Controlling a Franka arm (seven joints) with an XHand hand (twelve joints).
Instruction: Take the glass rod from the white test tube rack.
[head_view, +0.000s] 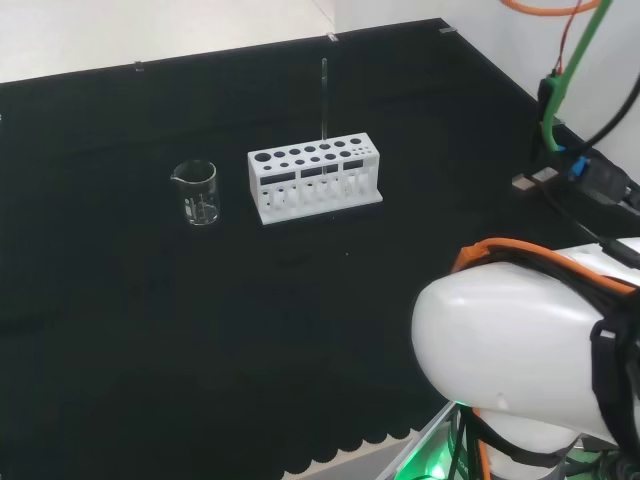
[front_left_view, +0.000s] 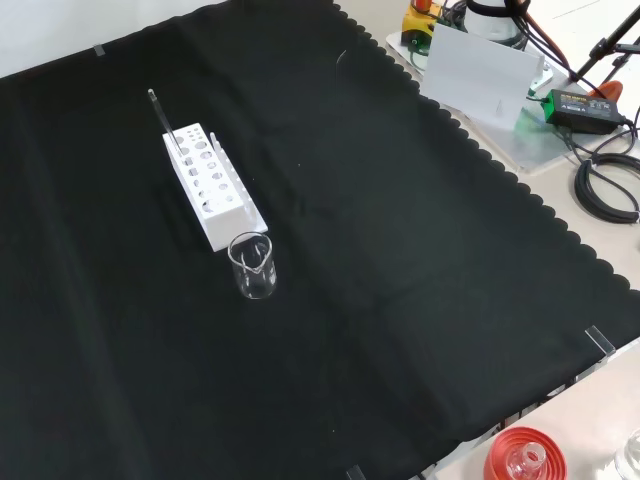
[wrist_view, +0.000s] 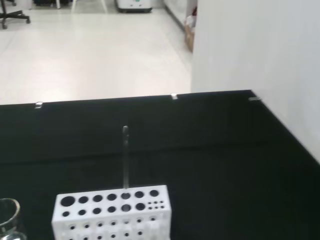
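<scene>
A white test tube rack (head_view: 314, 181) stands on the black cloth, with rows of round holes in its top. A thin glass rod (head_view: 323, 98) stands upright in one of the holes of its far row. The front view has the rack (front_left_view: 212, 184) at the upper left, with the rod (front_left_view: 164, 123) rising from its far end. In the wrist view the rack (wrist_view: 113, 211) is some way off, with the rod (wrist_view: 125, 156) standing straight up from its back row.
A small clear glass beaker (head_view: 196, 192) stands left of the rack in the head view, and just in front of the rack (front_left_view: 252, 265) in the front view. A red ribbed stand (front_left_view: 524, 455) sits off the cloth at the front view's lower right. The arm's white link (head_view: 520, 345) is at the head view's lower right.
</scene>
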